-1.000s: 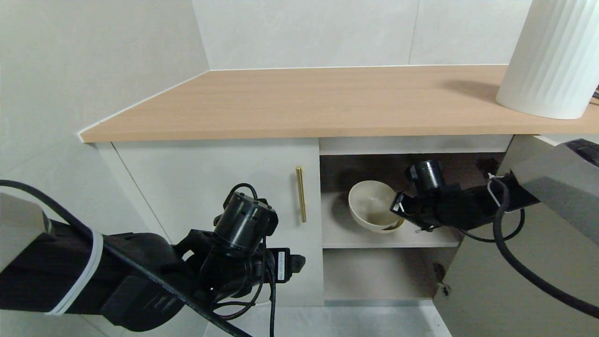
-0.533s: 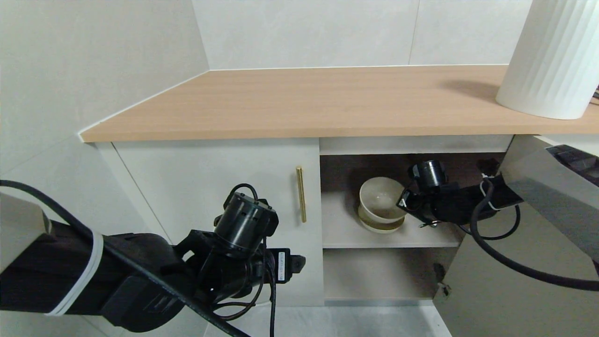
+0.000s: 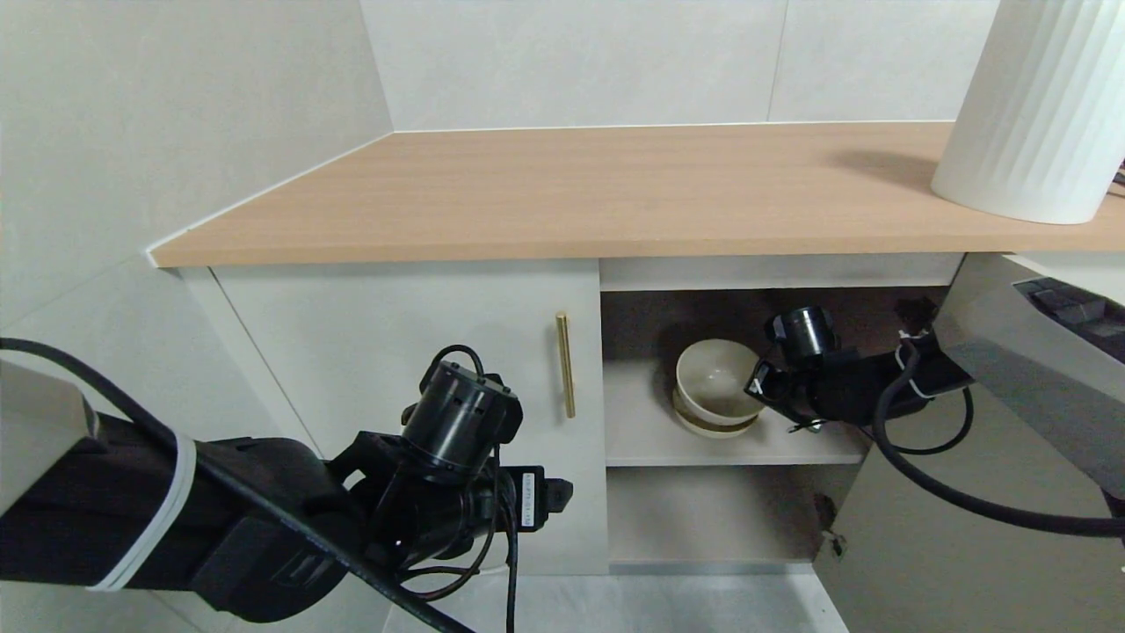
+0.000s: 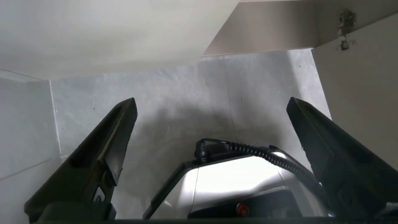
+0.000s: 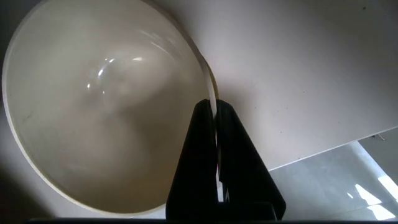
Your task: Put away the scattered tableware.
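On cabinet shelf | right gripper clamped on bowl rim | left gripper spread wide

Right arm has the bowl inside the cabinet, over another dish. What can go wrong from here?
1. The bowl looks tilted on the lower dish; released like this, it may rock or slide off.
2. The right gripper has its jaws shut on a thin bit of rim; pulling back before they open could drag the bowl toward the shelf edge.
3. The arm's cable loops near the open door and might snag.
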